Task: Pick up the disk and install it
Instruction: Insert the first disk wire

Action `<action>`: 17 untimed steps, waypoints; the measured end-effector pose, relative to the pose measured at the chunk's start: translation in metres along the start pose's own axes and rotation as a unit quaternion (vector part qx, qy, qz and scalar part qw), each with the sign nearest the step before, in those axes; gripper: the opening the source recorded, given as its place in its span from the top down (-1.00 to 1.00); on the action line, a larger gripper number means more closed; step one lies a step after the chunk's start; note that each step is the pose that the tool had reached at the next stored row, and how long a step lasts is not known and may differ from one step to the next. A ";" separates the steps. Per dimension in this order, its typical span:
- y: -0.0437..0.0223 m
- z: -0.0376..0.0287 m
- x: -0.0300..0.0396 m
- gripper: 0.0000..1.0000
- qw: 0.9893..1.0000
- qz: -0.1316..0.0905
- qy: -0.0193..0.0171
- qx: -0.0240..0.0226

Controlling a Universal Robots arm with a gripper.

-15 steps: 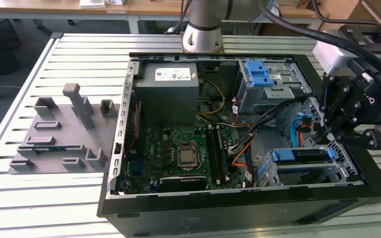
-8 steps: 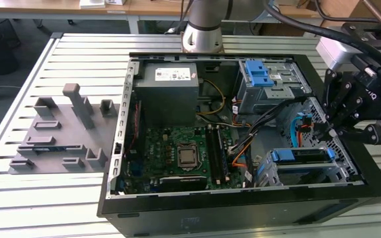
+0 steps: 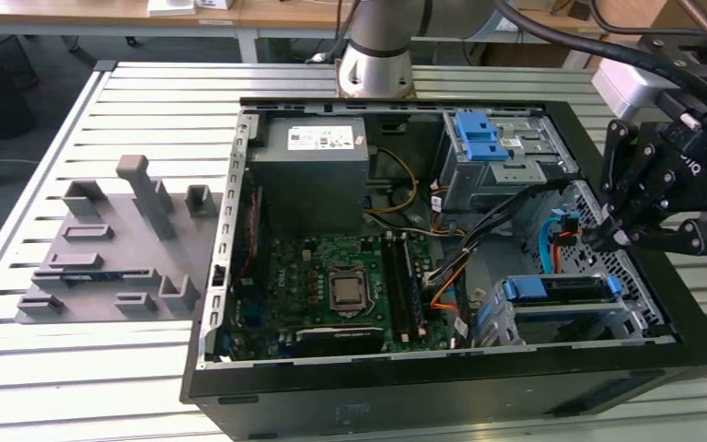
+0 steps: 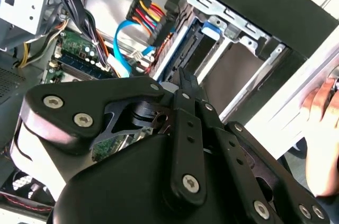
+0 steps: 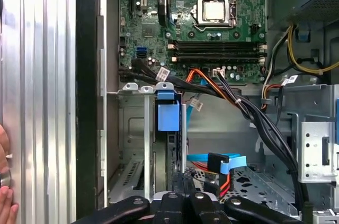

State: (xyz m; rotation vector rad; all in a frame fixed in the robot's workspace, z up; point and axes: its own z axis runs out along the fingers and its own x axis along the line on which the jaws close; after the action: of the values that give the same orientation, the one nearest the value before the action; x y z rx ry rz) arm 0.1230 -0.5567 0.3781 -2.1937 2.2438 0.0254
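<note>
Gripper: the gripper (image 3: 602, 238) hung over the far end of the open PC case (image 3: 452, 391), tips pointing down into it. In both wrist views the tips (image 5: 183, 181) looked pinched together with nothing between them, so narrow and empty as far as I could tell.

Disk: the disk (image 3: 556, 290) sat on edge in the drive cage (image 3: 630, 308) just below and in front of the gripper tips. Its blue frame tab (image 5: 168, 114) faced the gripper in the first wrist view. Near the tips, but I saw no contact.

Progress: my read was that the pick-up part was done and the disk was already slid into its bay. Whether it was pushed fully home or cabled up, I couldn't tell.

Cables: a blue flat cable (image 5: 222, 161) and a bundle of black leads (image 5: 254, 118) lay loose just beside the gripper, next to the cage.

Other blue bit: a bare blue bracket (image 3: 482, 138) sat in the upper cage, well apart from the gripper.

Elsewhere: the motherboard (image 3: 341, 276) lay beyond the cage, the grey power supply (image 3: 317, 152) further off, and a grey fixture (image 3: 121, 249) stood out on the tabletop (image 3: 144, 92), nowhere near the gripper.

Heads up: a person's hand (image 4: 323, 113) rested just outside the case wall beside the gripper.
</note>
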 end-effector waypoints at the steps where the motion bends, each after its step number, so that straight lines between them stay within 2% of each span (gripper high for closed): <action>1: -0.0009 0.0001 -0.0012 0.79 1.000 0.000 0.000 0.000; 17: -0.0079 0.0035 -0.0220 0.79 1.000 0.000 0.000 0.000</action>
State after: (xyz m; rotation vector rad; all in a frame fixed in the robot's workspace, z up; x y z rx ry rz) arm 0.1313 -0.5348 0.3749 -2.1939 2.2437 0.0253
